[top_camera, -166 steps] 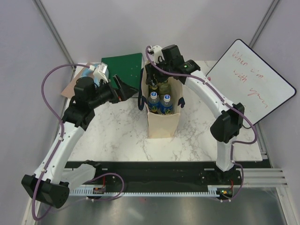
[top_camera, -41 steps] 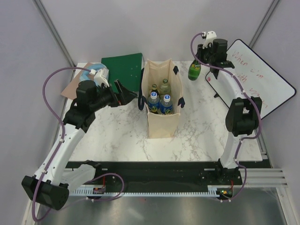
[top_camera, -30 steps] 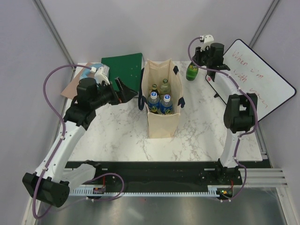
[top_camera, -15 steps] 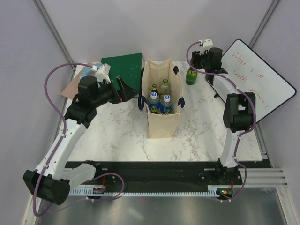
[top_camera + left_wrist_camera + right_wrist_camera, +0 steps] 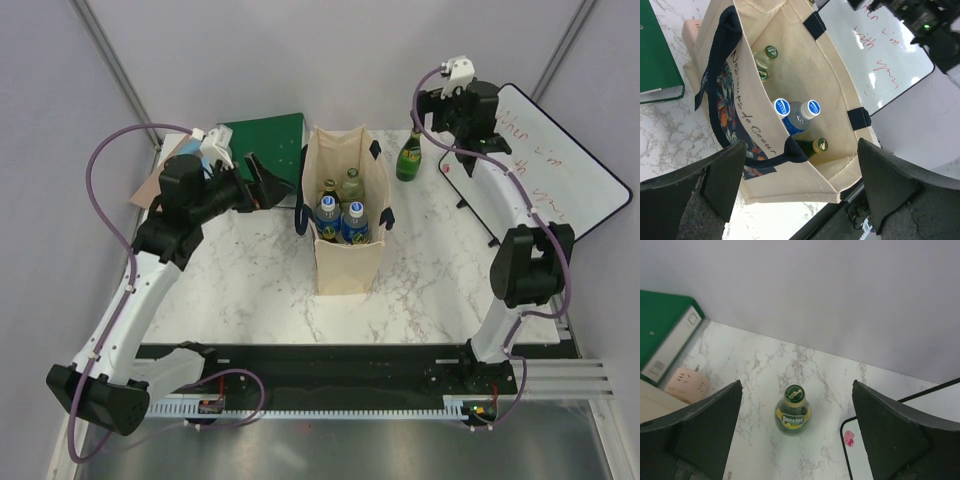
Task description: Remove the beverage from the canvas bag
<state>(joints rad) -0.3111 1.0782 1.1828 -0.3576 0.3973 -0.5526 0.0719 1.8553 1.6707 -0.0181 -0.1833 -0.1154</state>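
Canvas bag (image 5: 347, 262), tall, cream-beige with navy straps, holds two blue-capped clear bottles (image 5: 327, 208) and green glass bottles (image 5: 350, 183). One green Perrier glass bottle (image 5: 408, 155) stands upright on the white marble table (image 5: 250, 280), right of the bag, untouched below the right gripper (image 5: 796, 384), whose fingers are spread wide. Left gripper (image 5: 801, 144), equally spread and empty, faces the bag's mouth.

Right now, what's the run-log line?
Perrier bottle upright on table, outside canvas bag | right fingers open above it | left fingers open beside bag | bottles inside
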